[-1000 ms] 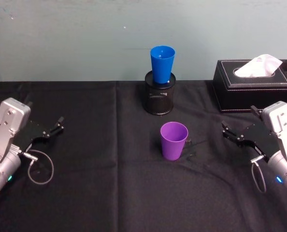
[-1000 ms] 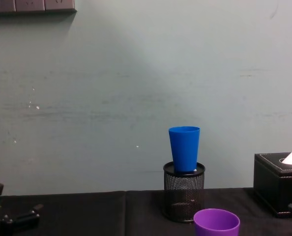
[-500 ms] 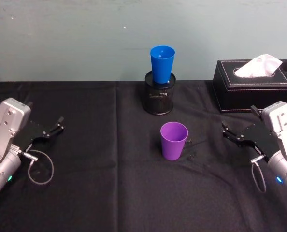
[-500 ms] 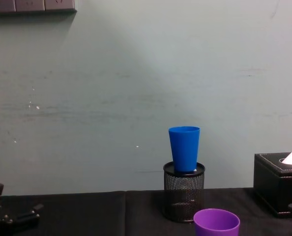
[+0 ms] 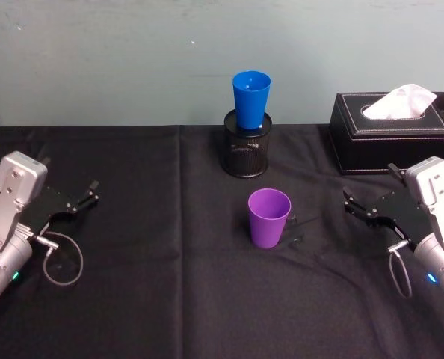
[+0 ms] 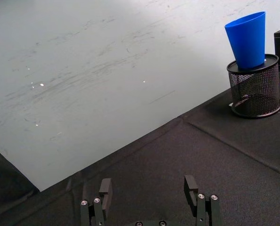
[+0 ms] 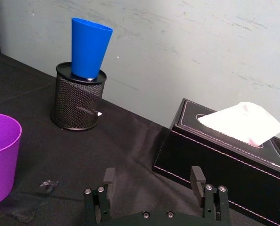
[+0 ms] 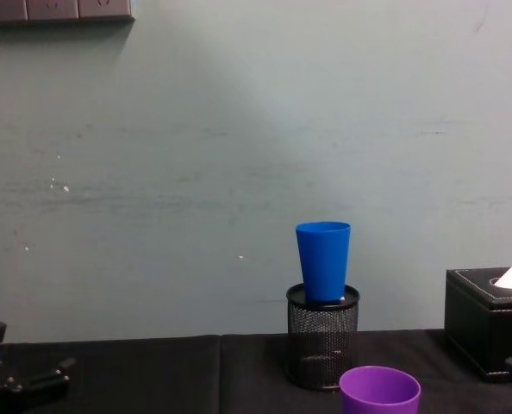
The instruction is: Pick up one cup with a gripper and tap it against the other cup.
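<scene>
Right now your right hand [image 5: 349, 203] sits low over the right side of the black tabletop [image 5: 155, 299], jaws spread and empty, well apart from the purple cup [image 5: 269, 218]. That cup stands upright near the middle. Behind it, the blue cup [image 5: 251, 98] stands upright on top of the mesh pen holder [image 5: 247, 153]. Your left hand [image 5: 93, 192] rests at the far left, jaws parted too. A tissue box [image 5: 390, 131] sits back right.
</scene>
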